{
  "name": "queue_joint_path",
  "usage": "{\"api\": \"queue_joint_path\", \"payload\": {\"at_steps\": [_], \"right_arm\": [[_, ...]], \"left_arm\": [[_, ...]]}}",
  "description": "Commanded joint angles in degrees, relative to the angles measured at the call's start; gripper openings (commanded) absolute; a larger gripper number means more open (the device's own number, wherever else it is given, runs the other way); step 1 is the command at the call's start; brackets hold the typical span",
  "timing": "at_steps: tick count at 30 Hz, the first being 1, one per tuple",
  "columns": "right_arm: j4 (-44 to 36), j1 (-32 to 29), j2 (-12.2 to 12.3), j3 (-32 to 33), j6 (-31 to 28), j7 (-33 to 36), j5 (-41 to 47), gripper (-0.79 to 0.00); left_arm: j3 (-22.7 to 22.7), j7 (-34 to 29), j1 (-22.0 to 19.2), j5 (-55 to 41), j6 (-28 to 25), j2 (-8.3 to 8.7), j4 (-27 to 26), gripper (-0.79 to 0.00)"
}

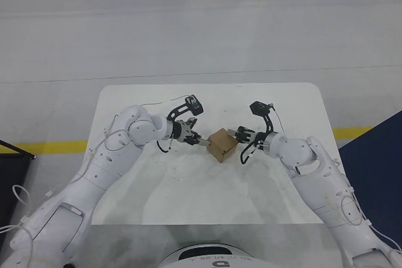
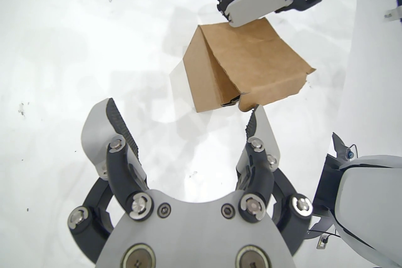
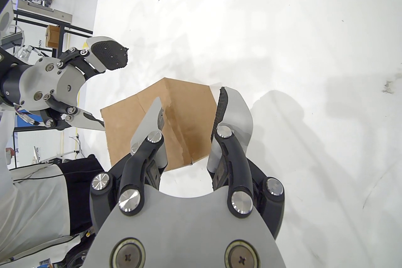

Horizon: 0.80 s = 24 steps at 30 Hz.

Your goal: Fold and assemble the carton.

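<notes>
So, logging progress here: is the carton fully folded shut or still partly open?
Partly open. The carton has box shape, but one panel overhangs loosely, with a dark gap beneath it near the left claw.

White table [image 1: 275, 194], grey floor [image 1: 187, 40]

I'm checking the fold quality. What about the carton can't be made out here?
Top view: the carton is too small to tell which flaps are tucked.
Left wrist view: its inside is hidden by the folded flaps, with a dark slit between them.
Right wrist view: part of its near side is covered by the right pincer, so a grip cannot be confirmed.
</notes>
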Motion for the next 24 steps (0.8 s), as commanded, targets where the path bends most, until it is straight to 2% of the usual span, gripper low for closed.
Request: {"api": "queue_joint_path", "payload": {"at_steps": [1, 11, 24], "right_arm": [[0.00, -0.01, -0.02, 0.00, 0.15, 0.09, 0.21, -0.431], [0.43, 0.52, -0.24, -0.35, 1.43, 0.34, 1.96, -0.434], [-0.11, 0.23, -0.32, -0.96, 1.91, -0.63, 0.84, -0.428]], "left_arm": [[0.94, 0.31, -0.77, 0.37, -0.06, -0.39, 0.87, 0.000], [4.91, 2.88, -4.50, -0.40, -1.35, -2.72, 6.12, 0.000], [6.26, 1.79, -6.36, -1.82, -2.82, -3.75, 10.23, 0.000]]}}
